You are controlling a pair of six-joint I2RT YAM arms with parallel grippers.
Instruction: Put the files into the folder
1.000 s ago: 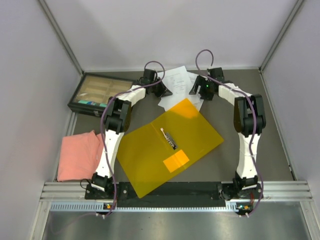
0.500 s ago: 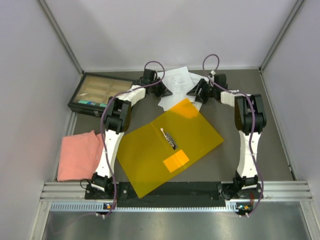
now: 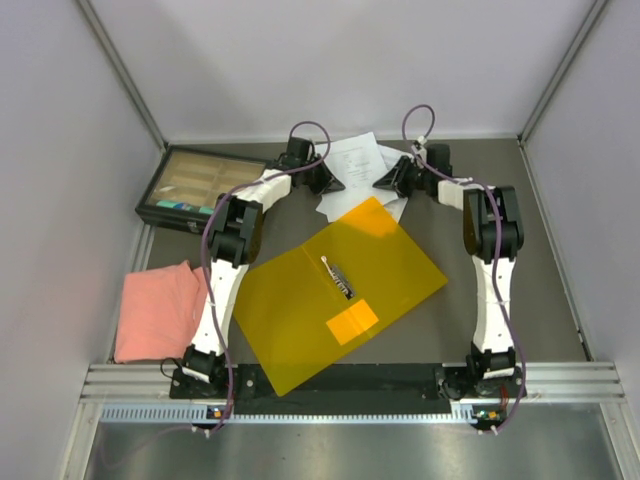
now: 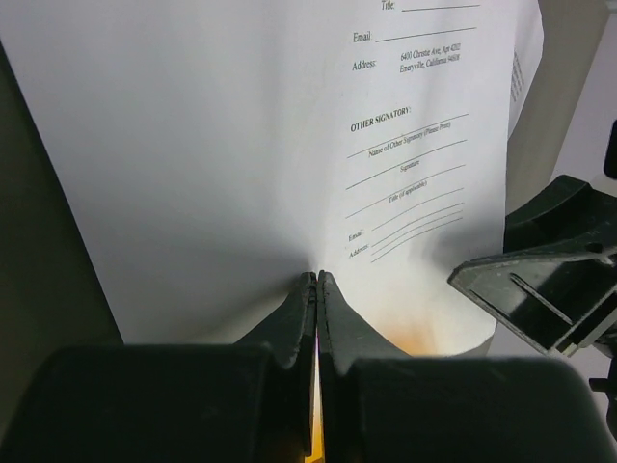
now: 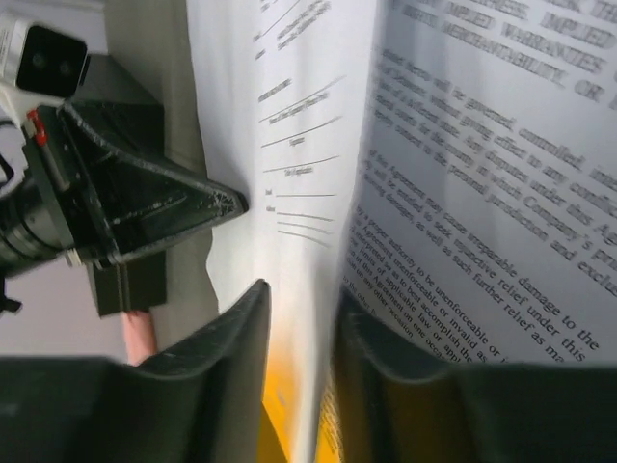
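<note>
At twelve o'clock beyond the open folder (image 3: 330,290), the right hand (image 5: 300,304) has swung in, jaws narrowing astride the files (image 3: 352,155), not yet pinching; the left hand (image 4: 316,280) clamps them, so a shared lift seems near

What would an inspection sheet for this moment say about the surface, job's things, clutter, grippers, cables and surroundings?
Surface: grey table, no spills seen.
Job's things: folder lies open and flat; files are at its far corner, not inside.
Clutter: black box far left, pink cloth near left.
Grippers: left gripper shut on files; right gripper has its jaws apart either side of the files' edge.
Cables: purple cables loop over both wrists, clear of the sheets.
Surroundings: grey walls, metal rail in front.
</note>
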